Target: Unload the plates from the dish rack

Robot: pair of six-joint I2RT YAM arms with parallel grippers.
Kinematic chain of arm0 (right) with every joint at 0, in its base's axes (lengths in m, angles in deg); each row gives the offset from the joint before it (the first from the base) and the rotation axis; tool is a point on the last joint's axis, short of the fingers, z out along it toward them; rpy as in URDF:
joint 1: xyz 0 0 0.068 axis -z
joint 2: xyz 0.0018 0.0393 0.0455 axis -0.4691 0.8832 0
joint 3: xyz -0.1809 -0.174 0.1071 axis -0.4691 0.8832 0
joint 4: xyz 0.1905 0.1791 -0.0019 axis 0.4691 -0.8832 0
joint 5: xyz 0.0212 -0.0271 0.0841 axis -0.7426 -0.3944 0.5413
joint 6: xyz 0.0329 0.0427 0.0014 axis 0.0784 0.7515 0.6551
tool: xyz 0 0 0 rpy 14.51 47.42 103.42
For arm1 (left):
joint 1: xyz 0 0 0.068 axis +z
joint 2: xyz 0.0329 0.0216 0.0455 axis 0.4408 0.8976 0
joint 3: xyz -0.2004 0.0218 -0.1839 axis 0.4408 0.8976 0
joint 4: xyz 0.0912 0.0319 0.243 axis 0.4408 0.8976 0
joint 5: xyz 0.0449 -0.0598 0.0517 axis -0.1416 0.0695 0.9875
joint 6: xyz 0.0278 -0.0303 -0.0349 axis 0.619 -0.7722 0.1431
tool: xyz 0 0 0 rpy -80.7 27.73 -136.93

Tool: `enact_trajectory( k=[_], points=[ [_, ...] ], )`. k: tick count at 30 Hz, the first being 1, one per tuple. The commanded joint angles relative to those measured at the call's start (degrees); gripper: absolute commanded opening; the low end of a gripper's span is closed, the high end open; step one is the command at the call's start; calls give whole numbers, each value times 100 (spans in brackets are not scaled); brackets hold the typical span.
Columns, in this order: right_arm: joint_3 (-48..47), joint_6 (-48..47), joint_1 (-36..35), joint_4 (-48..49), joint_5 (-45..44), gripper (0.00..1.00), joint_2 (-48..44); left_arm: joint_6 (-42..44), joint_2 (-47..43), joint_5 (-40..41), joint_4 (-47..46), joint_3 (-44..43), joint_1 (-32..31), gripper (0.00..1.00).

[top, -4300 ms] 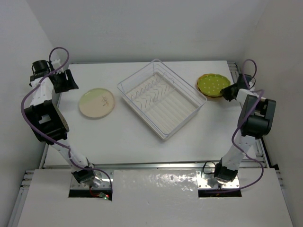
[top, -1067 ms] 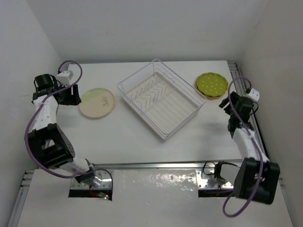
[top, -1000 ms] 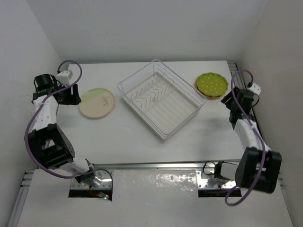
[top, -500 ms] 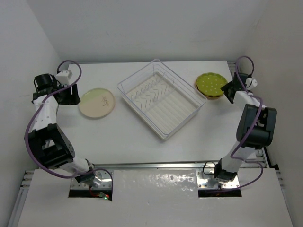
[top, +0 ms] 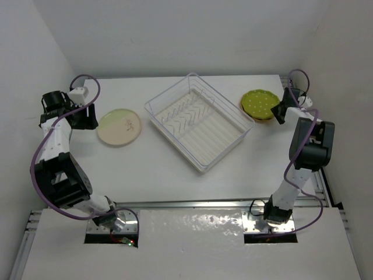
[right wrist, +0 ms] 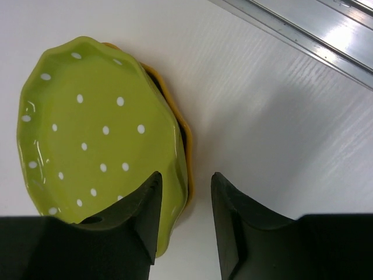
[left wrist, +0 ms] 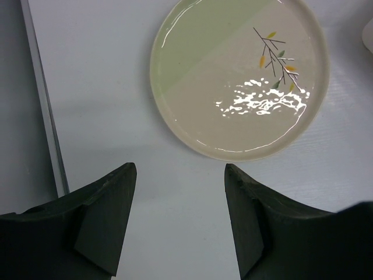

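The white wire dish rack (top: 198, 125) stands mid-table with no plates in it. A pale green-and-cream plate (top: 119, 126) (left wrist: 239, 76) with a small twig mark lies flat to its left. My left gripper (top: 87, 116) (left wrist: 179, 169) hangs open over bare table just beside that plate. Right of the rack, the olive-green dotted plate (top: 261, 103) (right wrist: 99, 134) lies stacked on the orange-yellow plate (right wrist: 187, 153). My right gripper (top: 278, 111) (right wrist: 186, 175) straddles the stack's right rim. One finger is over the green plate and the other is outside; a gap shows beside the rim.
A metal rail (right wrist: 303, 35) runs along the table's right edge just beyond the stacked plates. Another rail (left wrist: 44, 116) borders the left edge beside the left gripper. White walls close in on three sides.
The right arm swung from the table's right side back to the dotted plates, and its jaws now stand slightly open around their rim. The left arm has held still over the last second.
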State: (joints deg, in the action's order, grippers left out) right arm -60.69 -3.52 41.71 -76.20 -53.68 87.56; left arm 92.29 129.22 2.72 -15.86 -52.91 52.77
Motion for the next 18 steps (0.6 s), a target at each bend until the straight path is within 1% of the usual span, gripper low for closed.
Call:
enact_trajectory(
  k=[1, 2, 3, 5, 6, 8, 9, 11, 15, 18],
  points=[
    [-341, 106, -3, 144, -18, 37, 163, -22, -44, 42, -154, -229, -60, 60],
    [-368, 98, -11, 152, 0, 36, 207, -14, -35, 51, -145, -238, -60, 60],
    [-385, 89, -3, 178, 35, 31, 251, -13, -35, 68, -145, -238, -60, 60],
    [-351, 89, -11, 283, 44, 25, 260, -13, -53, 68, -119, -238, -68, 60],
    [-289, 98, -11, 328, 61, 19, 260, -13, -44, 68, -110, -229, -60, 60],
    [-245, 150, -3, 390, 88, 12, 251, -13, -53, 77, -110, -220, -60, 60],
    [-236, 168, -3, 390, 114, 6, 243, -13, -53, 86, -110, -212, -60, 60],
    [-201, 194, -3, 424, 131, 0, 216, -22, -62, 86, -110, -203, -68, 60],
    [-17, 466, -3, 495, 211, 0, 93, -22, -62, 77, -127, -185, -60, 60],
    [228, 755, -3, 863, 290, 0, -109, -13, -62, 77, -136, -168, -60, 60]
  ],
)
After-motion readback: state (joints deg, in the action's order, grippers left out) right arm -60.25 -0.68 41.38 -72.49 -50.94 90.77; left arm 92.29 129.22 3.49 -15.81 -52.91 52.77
